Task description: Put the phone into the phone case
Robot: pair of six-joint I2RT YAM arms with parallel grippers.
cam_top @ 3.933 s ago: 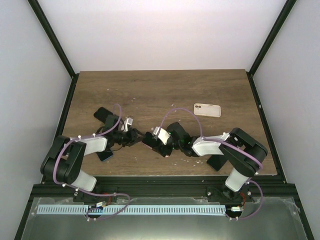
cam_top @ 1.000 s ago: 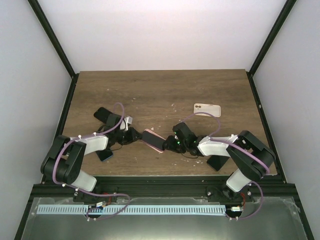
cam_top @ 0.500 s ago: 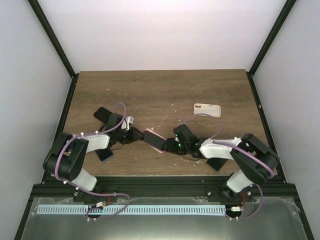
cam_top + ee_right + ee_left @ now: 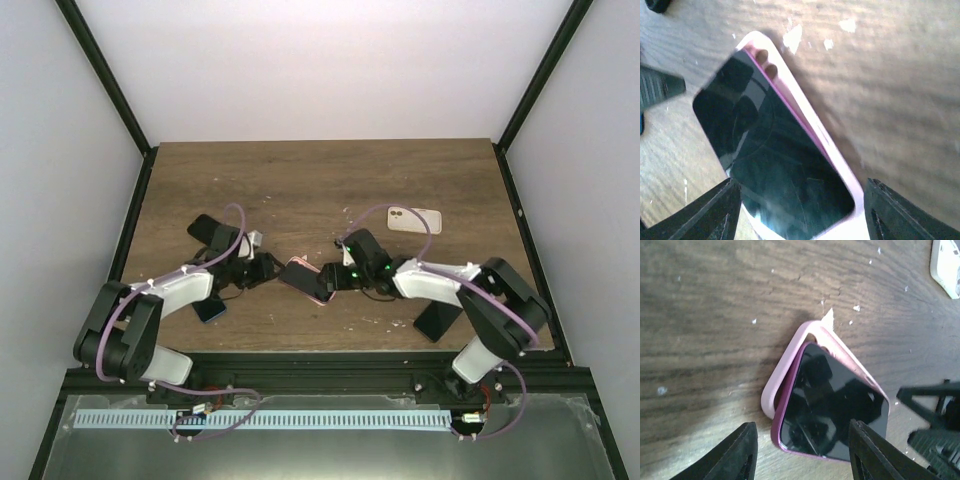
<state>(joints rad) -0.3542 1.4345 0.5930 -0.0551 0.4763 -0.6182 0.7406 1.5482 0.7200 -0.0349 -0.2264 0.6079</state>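
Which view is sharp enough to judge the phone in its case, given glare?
Left wrist: sharpest, the pink case rim crisp, the phone screen showing only dim reflections. Right wrist: softer focus, table washed out by bright light, fingers blurred. Top external: evenly lit, but both too small to judge.

The phone lies on the table between left hand and right hand.

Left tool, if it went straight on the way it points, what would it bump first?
Probably the dark phone, lying crooked on the pink case just ahead of the open left tool; exact height is unclear.
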